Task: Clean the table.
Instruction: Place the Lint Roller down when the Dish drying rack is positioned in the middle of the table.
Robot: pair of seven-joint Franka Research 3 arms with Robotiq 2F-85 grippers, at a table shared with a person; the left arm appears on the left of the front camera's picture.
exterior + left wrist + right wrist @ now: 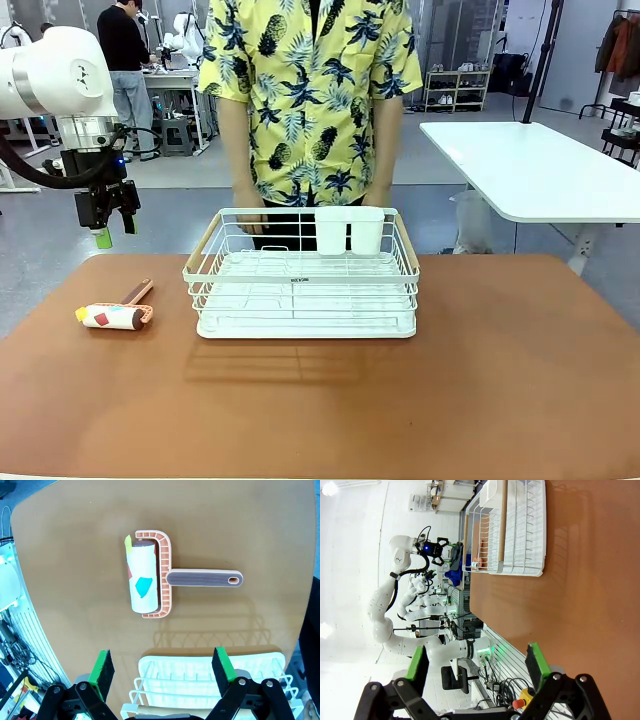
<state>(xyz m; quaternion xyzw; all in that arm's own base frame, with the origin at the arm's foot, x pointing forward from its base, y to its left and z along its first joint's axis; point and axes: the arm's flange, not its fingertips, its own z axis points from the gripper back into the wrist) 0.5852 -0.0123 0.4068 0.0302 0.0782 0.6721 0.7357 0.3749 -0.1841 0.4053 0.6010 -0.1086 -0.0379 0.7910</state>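
Observation:
The reddish-brown table (480, 380) carries a lint roller (115, 313) at its left side, with a white paper roll and a salmon handle. From the left wrist view the lint roller (150, 580) lies flat well beyond the fingers, its handle pointing right. My left gripper (107, 220) hangs open high above the table's far left corner, holding nothing; in its own view the left gripper (165, 672) stands wide. My right gripper (477, 662) is open and empty over the table's edge (570, 605).
A white wire dish rack (305, 275) with a white cup holder sits mid-table; the same rack (210, 680) shows below the left fingers. A person in a yellow patterned shirt (310, 90) stands behind it. A white table (540, 165) is far right.

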